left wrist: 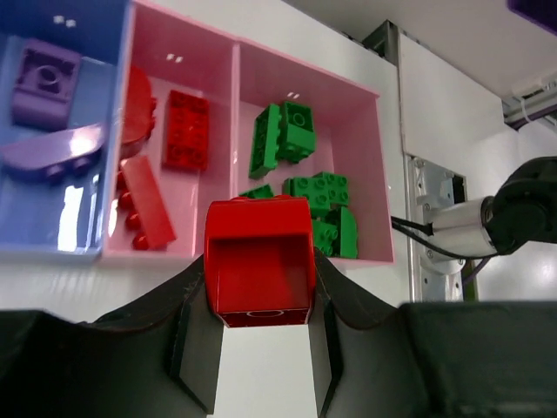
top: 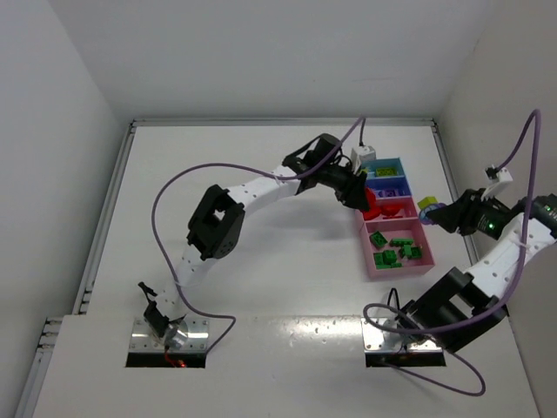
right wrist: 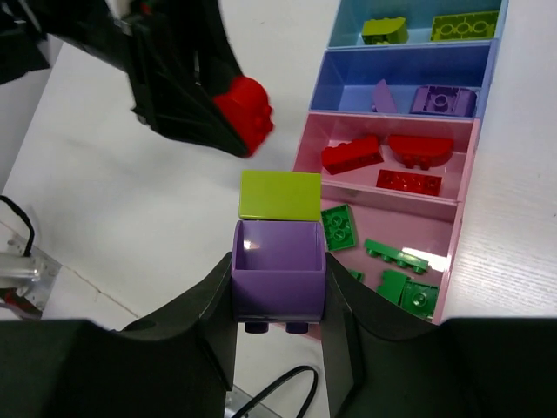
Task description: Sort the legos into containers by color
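Observation:
My left gripper [top: 357, 190] is shut on a red brick [left wrist: 259, 261] and hangs just beside the pink tray [left wrist: 348, 131], near its compartment of red legos [left wrist: 187, 131]. The neighbouring compartment holds green legos [left wrist: 296, 131]. My right gripper [right wrist: 278, 287] is shut on a purple brick [right wrist: 278, 270] with a yellow-green brick [right wrist: 280, 194] stuck to its far end. It hovers off the tray row's right side [top: 426, 207]. The blue tray [right wrist: 348, 87] holds purple pieces [right wrist: 439, 98], and the teal tray [right wrist: 348, 26] holds yellow-green ones [right wrist: 383, 30].
The trays stand in a row at the table's right [top: 399, 270], close to the right wall. Both arms trail purple cables [top: 165, 200]. The right arm's base plate [top: 392, 340] sits at the near edge.

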You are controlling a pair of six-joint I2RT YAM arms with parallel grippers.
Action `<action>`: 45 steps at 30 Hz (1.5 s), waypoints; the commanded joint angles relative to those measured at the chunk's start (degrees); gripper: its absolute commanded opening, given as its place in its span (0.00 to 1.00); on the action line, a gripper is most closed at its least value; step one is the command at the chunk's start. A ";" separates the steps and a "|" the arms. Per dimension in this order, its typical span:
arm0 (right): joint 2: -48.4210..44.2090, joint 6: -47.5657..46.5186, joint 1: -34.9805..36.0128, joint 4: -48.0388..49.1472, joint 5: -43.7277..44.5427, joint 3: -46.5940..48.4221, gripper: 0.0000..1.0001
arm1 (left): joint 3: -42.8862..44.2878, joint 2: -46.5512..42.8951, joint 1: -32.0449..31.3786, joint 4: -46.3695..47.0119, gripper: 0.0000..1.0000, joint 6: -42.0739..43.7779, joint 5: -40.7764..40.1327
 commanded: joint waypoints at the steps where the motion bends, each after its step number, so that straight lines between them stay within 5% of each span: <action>1: -5.09 -1.27 -0.16 -3.34 -4.13 -0.58 0.00 | 5.80 2.61 -1.52 0.83 0.12 -1.09 -0.68; 11: -7.65 1.02 -0.16 -3.34 -4.66 -0.58 0.00 | 13.01 11.23 -2.57 3.37 0.18 -0.65 -4.36; 14: -7.65 1.02 -0.16 -3.34 -4.66 -0.58 0.00 | 14.59 12.81 -3.10 3.90 0.27 -0.65 -4.90; 22: -6.24 1.02 0.36 -3.34 -6.42 0.56 0.00 | 14.60 12.04 -3.63 4.43 0.76 -0.65 -5.95; 29: -0.98 0.32 3.00 -3.34 -10.54 1.70 0.00 | 9.42 2.29 -2.14 3.38 0.84 -0.03 -5.08; 35: 7.81 -3.54 21.26 -3.34 -13.09 4.59 0.00 | -7.53 -18.60 5.33 3.38 0.84 -0.74 6.66; 40: 15.19 -4.60 38.39 -3.34 -14.94 9.52 0.00 | -20.97 -29.25 12.01 2.85 0.82 -1.79 18.99; 45: 18.54 -4.60 46.94 -2.81 -14.95 13.04 0.00 | -29.26 -35.43 14.74 2.85 0.82 -1.27 22.88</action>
